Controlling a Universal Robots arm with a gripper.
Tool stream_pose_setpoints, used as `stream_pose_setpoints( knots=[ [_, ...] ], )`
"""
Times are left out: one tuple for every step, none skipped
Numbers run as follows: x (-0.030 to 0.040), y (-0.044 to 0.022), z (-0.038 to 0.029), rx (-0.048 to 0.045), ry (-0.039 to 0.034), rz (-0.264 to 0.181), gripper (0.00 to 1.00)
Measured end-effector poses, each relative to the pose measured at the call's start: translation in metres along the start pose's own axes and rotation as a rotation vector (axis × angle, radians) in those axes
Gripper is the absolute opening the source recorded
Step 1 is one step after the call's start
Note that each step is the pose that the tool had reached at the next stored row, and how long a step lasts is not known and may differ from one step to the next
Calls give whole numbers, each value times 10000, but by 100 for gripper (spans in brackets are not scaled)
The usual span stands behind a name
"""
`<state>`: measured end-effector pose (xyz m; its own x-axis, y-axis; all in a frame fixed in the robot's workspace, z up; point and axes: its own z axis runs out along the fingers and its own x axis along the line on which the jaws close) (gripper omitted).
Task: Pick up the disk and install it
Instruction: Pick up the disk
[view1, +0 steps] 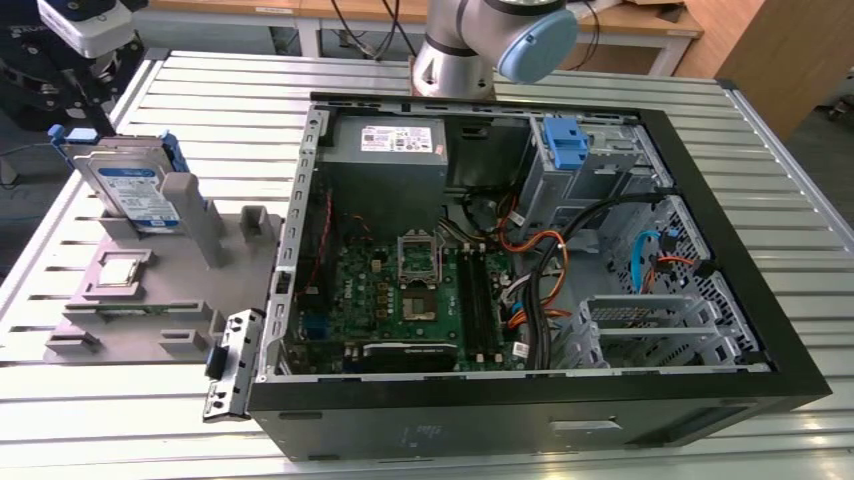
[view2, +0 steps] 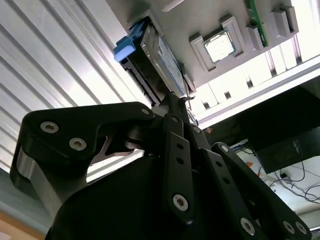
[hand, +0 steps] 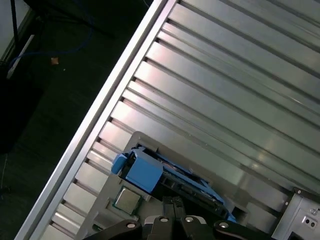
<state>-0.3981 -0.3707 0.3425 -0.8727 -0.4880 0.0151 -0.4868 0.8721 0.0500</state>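
The pincer (view2: 175, 100) has its two fingers pressed together with nothing between them. Right past its tips, the disk (view2: 159, 52) stands on its edge in a grey holder (view2: 200, 20). A small square chip (view2: 220, 46) lies in the holder, farther from the pincer. Under them is a table (hand: 225, 75) of shiny metal strips. The open computer box (view1: 534, 410) sits well away from the pincer, beyond the holder.

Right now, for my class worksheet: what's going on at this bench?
A robot arm's gripper is shut, holds nothing and is aimed at the disk. The disk stands upright in a grey holder at the exterior view's left. The open computer case sits beside the holder, and the disk is not yet installed in it.
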Motion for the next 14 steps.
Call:
stream_pose_setpoints(
  knots=[
    [0, 0, 0, -4, 1, -124, 11],
    [0, 0, 0, -8, 3, -254, 11],
    [0, 0, 1, -10, 5, -384, 11],
    [0, 0, 1, -12, 7, -516, 11],
    [0, 0, 2, -12, 10, -649, 11],
    [0, 0, 2, -11, 14, -779, 11],
    [0, 0, 3, -9, 18, -897, 11],
    [0, -1, 3, -8, 21, -962, 11],
    [0, -1, 3, -7, 22, -965, 11],
    [0, -1, 3, -7, 22, -968, 11],
    [0, 0, 3, -7, 22, -969, 11],
    [0, 0, 3, -7, 22, -972, 11],
    [0, 0, 2, -7, 23, -973, 11],
    [0, 0, 2, -7, 23, -974, 11]
  ],
)
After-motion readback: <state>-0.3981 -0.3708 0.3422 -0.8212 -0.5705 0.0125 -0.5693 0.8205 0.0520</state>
